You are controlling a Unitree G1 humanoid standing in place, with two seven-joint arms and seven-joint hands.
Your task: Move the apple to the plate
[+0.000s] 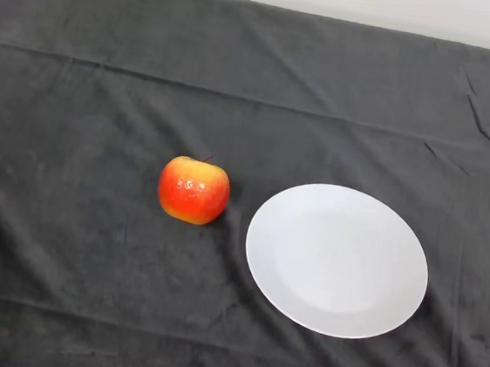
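Observation:
A red and yellow apple [193, 190] stands upright on the dark cloth, a little left of the middle of the view. A round white plate [337, 260] lies on the cloth just to the right of the apple, with a narrow gap between them. The plate holds nothing.
The dark cloth [106, 90] covers the whole table and has creases. A pale wall strip [378, 5] runs along the table's far edge.

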